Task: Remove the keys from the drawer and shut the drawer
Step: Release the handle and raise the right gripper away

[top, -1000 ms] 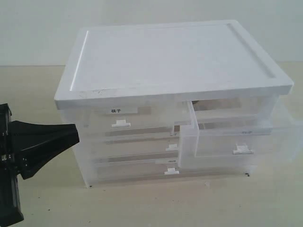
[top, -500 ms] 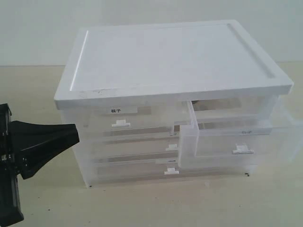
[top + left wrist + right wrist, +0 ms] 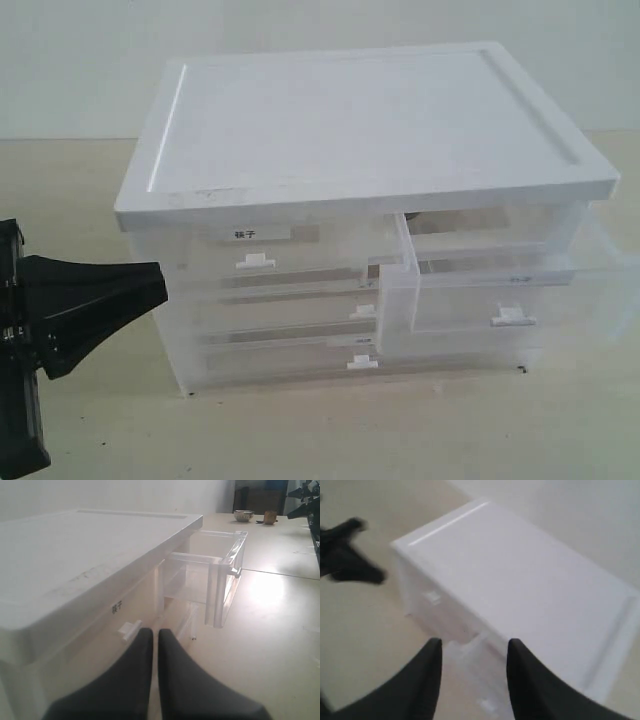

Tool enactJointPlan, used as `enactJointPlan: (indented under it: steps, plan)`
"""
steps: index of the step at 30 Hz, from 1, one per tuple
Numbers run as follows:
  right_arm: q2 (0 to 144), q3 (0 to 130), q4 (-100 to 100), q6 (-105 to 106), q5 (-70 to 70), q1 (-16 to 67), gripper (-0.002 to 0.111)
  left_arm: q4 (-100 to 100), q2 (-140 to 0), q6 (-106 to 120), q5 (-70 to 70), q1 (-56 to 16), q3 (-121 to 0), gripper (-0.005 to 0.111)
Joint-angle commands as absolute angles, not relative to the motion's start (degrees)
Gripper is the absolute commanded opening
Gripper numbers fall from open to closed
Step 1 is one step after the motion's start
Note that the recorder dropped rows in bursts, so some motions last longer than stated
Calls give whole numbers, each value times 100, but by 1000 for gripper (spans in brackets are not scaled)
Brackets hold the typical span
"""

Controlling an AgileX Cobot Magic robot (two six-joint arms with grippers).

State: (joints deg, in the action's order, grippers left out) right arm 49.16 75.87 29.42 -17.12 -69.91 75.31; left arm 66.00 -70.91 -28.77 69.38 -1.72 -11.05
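- The drawer (image 3: 470, 300), a half-width clear plastic tray, stands pulled out of the white-lidded cabinet (image 3: 360, 120). Its long axis runs front to back, and its front wall and small white pull tab (image 3: 513, 317) point away from the cabinet.
- The drawer lies well beyond the tip of the left end effector (image 3: 160, 285), across the cabinet front from it and a little lower than the upper-left drawer (image 3: 280, 255).
- The left end effector's two black fingers (image 3: 140, 650) lie together with only a sliver of light between them. They hold nothing and point at the cabinet's near front corner. Whether the tip touches the wall cannot be told.
- The right end effector (image 3: 475, 645) hangs above the cabinet's front edge with its fingers well apart and nothing between them. The lid and drawer fronts lie below it, blurred.
- The keys cannot be made out in any view.
- A white label (image 3: 255, 234) on the upper-left drawer, just past the left end effector's tip, carries two bold dark Chinese characters. The second looks like "子"; the first is too small to read.
- A faint mark (image 3: 520, 279) on the open drawer's front is not legible.
- Two full-width drawers (image 3: 290, 335) below are shut.
- The cabinet sits on a pale bench (image 3: 80, 180). Far beyond the left end effector stand a small bowl (image 3: 243, 515) and a cup (image 3: 270, 517).
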Motion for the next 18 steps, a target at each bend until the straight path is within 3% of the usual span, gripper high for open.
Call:
enactJointPlan:
  steps: [1, 3, 7, 13, 18]
  plan:
    - [4690, 7597, 876, -709, -6996, 7495, 37, 6601, -7112, -2915, 6996, -203, -1104, 5]
    - [4691, 7597, 902, -804, -6996, 7495, 32, 6645, -7112, -2915, 6996, -203, -1104, 5]
    - [4716, 7597, 2131, -1270, -6996, 7495, -1, 6668, -7112, -2915, 6996, -203, -1104, 5]
    - [4254, 7242, 5268, -2647, -6996, 7495, 0, 6681, -7112, -2915, 6996, -203, -1104, 5]
    - [3382, 6587, 5365, -2851, -6996, 7495, 0, 6667, -7112, -2857, 6996, -203, -1104, 5]
